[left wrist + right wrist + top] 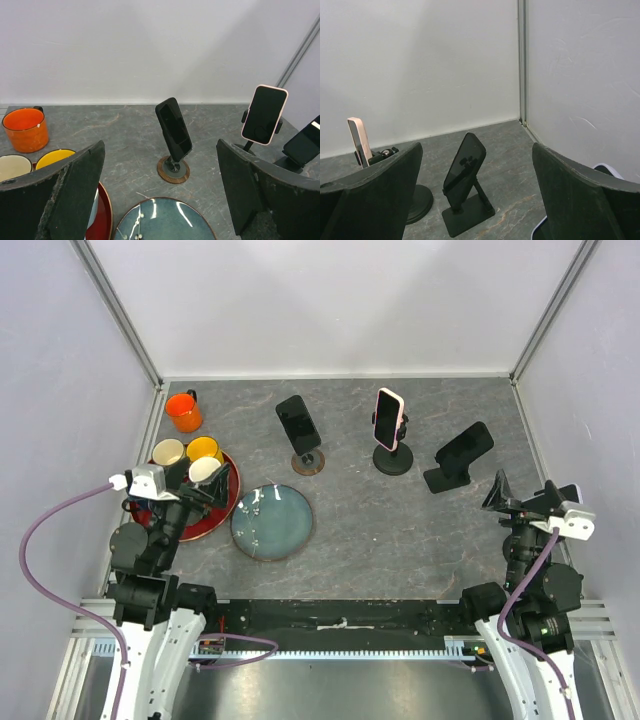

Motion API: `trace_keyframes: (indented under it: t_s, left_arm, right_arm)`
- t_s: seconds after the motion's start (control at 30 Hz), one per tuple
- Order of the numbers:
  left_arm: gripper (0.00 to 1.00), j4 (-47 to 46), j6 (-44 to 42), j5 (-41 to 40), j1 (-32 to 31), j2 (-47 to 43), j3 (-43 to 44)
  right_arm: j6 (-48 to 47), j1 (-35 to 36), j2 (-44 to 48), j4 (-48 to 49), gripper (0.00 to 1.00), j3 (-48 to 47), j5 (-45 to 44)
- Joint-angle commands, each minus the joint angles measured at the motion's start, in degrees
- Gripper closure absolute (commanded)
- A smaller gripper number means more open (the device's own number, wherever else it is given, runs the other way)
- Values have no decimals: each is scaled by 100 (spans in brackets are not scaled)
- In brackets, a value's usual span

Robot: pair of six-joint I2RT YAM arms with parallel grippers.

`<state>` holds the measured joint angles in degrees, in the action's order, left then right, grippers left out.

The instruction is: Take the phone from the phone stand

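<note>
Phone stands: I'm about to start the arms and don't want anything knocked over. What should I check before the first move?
1. Hands open and empty: ok; left hand and right hand hold nothing, jaws apart.
2. Phones seated on stands: ok for three of the four; left black phone, pink-cased phone and right black phone all lean in theirs.
3. Target phone known: cannot tell; the task picks none of the four.
4. Right hand's path to the right black phone: ok; only bare table between.
5. Left hand free of clutter: not ok; it hangs over the red tray of mugs.
</note>
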<state>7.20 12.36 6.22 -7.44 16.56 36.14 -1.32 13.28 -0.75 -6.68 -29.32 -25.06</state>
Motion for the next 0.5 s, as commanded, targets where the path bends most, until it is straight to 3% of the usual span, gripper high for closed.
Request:
trace_keyframes:
  t_s: [0.0, 0.17, 0.33, 0.47]
  left_arm:
    - [0, -70, 4, -121, -64, -109, -28]
    - [0, 9, -14, -235, -196, -302, -11]
    - [0, 35, 38, -323, -327, -443, -28]
    - [0, 115, -84, -534, -477, -592, -19]
  right_arm:
    - [-9, -18, -170, 53, 2, -205, 194]
    - [114, -27, -644, -298, 2, -661, 343]
    - [97, -18, -1663, -1133, 2, -1610, 1792]
    - [456, -18, -2708, -1800, 2, -2506, 2128]
